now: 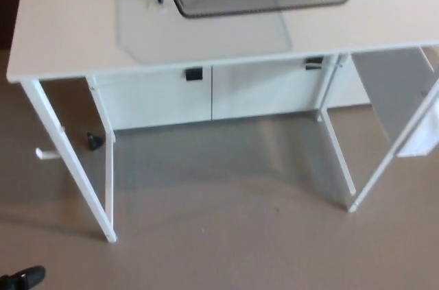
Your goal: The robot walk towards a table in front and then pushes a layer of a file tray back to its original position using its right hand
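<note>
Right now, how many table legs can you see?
4. Front left leg, a second left leg just behind it, front right leg and a second right leg behind that. All belong to the white table; others may be hidden.

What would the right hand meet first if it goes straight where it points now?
The right hand is not in view, so this cannot be told. Ahead stands the white table, with a black wire file tray on it.
</note>
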Available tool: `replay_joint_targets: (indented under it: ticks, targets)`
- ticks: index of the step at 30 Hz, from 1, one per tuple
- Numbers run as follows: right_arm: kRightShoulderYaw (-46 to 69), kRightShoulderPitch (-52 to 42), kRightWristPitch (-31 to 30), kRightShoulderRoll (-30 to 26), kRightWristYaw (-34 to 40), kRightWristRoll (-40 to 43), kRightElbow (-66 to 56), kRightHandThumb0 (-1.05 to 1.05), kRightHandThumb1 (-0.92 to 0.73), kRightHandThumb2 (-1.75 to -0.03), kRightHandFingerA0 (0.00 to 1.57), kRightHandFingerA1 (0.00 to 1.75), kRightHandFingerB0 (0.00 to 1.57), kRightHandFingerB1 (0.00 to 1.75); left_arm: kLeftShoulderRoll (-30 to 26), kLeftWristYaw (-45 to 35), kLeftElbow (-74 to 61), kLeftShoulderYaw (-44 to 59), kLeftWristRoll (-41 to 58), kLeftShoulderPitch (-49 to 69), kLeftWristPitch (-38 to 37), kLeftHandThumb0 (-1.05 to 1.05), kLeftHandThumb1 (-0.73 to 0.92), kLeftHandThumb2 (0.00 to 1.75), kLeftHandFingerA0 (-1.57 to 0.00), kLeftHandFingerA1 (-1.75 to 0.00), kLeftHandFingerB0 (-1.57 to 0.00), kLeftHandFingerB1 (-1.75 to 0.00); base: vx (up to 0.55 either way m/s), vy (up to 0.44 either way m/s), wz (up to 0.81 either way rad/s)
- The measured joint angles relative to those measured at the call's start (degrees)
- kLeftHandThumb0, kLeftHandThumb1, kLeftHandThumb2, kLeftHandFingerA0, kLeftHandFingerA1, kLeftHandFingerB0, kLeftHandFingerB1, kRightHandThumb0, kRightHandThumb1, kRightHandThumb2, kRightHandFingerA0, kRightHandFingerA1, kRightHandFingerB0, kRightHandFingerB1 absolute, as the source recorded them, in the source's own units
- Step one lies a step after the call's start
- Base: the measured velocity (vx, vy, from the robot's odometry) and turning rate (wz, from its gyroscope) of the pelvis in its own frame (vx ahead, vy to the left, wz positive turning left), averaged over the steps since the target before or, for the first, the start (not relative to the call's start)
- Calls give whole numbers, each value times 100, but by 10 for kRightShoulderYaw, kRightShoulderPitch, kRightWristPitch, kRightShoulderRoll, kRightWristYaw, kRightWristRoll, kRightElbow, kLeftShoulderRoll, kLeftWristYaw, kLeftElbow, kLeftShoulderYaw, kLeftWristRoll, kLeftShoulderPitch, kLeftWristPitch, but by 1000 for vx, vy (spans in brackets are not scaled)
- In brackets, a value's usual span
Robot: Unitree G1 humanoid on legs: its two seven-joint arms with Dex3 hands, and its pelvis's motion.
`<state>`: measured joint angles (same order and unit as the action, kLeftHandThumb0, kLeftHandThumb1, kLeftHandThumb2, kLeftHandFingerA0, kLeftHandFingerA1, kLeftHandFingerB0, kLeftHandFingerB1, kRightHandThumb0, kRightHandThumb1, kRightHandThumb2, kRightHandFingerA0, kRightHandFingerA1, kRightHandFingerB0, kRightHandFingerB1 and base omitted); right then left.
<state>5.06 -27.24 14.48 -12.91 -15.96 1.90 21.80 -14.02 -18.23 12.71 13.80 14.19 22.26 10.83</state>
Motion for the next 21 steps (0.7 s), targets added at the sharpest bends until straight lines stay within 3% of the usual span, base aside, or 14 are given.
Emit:
replay_joint_targets:
  ticks: [2, 3, 4, 16, 17, 18, 19, 20, 21]
  targets:
    - [-1, 0, 0, -1, 0, -2, 0, -45, -50, -55, 72, 41, 57, 37, 0, 0, -1, -1, -1, 2, 0, -17, 64, 58, -47, -53, -36, -42, 170, -36, 16]
    - [-1, 0, 0, -2, 1, -4, -1, -51, -43, -73, 65, 52, 51, 48, 0, 1, -1, -1, -1, 2, 0, -17, 65, 58, -45, -53, -36, -42, 269, -106, 17]
    - [-1, 0, 0, -2, 1, -4, -1, -43, -51, -56, 71, 42, 56, 37, 0, 1, -1, -1, -1, 2, 0, -17, 64, 58, -46, -52, -38, -43, 265, -99, 9]
    - [-3, 6, -4, -11, 6, -14, -9, -45, -51, -55, 73, 42, 56, 37, 4, 5, -5, -3, -4, -2, 1, -17, 65, 58, -49, -53, -40, -43, 174, -83, -1]
    - [-3, 5, -4, -11, 6, -14, -9, -50, -44, -73, 67, 53, 51, 48, 4, 5, -5, -3, -5, -2, 1, -18, 65, 58, -49, -53, -41, -43, 133, 121, -11]
    - [-3, 5, -4, -11, 6, -15, -8, -45, -51, -55, 74, 42, 57, 37, 4, 5, -5, -4, -5, -2, 1, -17, 65, 58, -47, -53, -40, -43, 80, 138, -6]
    - [-3, 5, -4, -11, 7, -15, -8, -51, -44, -73, 67, 53, 52, 48, 4, 5, -5, -4, -5, -2, 1, -18, 65, 58, -48, -53, -41, -44, 232, 176, -14]
    - [-4, 5, -5, -10, 7, -15, -6, -51, -44, -73, 67, 53, 52, 48, 3, 5, -3, -4, -5, -2, 1, -18, 65, 58, -48, -53, -41, -44, 283, 167, 47]
    - [-5, 5, -6, -10, 8, -16, -7, -46, -51, -55, 73, 41, 57, 37, 3, 5, -4, -4, -5, -4, 2, -18, 65, 58, -48, -52, -41, -43, 157, 321, -44]
